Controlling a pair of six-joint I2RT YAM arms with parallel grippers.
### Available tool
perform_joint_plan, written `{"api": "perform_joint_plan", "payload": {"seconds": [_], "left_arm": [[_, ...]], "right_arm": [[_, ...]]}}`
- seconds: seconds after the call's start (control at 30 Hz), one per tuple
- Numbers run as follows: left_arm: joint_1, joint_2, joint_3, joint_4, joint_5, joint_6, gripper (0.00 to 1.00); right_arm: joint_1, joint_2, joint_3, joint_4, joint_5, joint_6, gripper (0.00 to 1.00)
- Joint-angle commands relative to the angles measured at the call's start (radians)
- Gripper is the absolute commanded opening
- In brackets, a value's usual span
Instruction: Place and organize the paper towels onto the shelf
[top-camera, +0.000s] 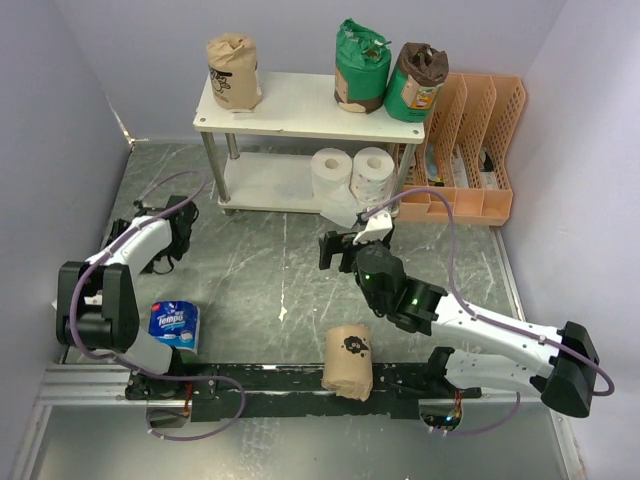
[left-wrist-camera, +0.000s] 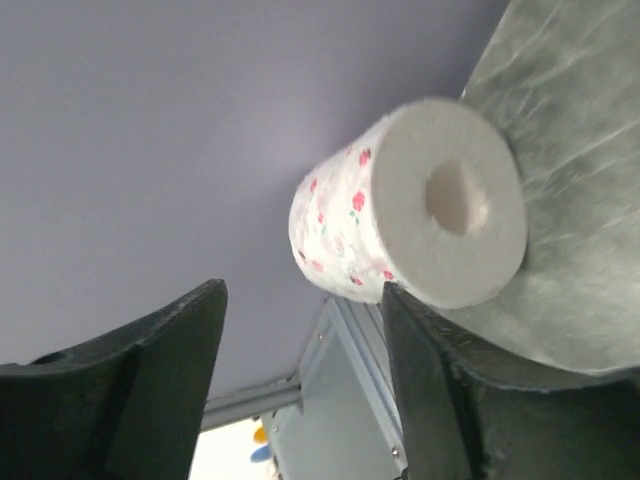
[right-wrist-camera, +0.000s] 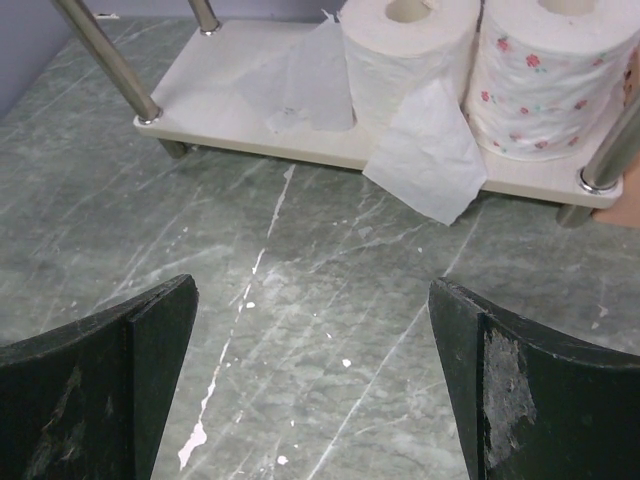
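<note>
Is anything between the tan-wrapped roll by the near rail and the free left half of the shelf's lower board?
No item lies on the grey table between the tan-wrapped paper roll and the off-white two-tier shelf; only the open right gripper hovers near that line. A loose white tissue sheet lies on the lower board.

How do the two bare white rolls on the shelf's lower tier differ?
The left roll is plain white; the right roll carries a small red flower print. The left roll trails a loose sheet over the front edge of the lower board; the right roll looks tidily wound. Both stand upright, side by side, unwrapped.
</note>
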Motion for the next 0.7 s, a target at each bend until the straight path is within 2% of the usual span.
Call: {"api": "perform_joint_plan", "payload": {"seconds": [0.0,0.1,0.3,0.67], "left_arm": [[0.096,-0.035,-0.088,0.107,0.093,0.103,0.68],[0.135,-0.057,-0.131,0.192,0.130,0.157,0.63],[0.189,-0.032,-0.174,0.284,0.139,0.200,0.64],[0.198,-0.007,-0.049,0.236,0.179,0.191,0.70]], "right_arm": [[-0.005,0.024,0.062,0.010,-0.024,-0.019,1.00],[-0.006,0.034,0.067,0.024,-0.038,-0.024,1.00],[-0.005,0.052,0.057,0.058,-0.057,-0.021,1.00],[-0.007,0.060,0.068,0.053,-0.093,-0.035,0.99]]}}
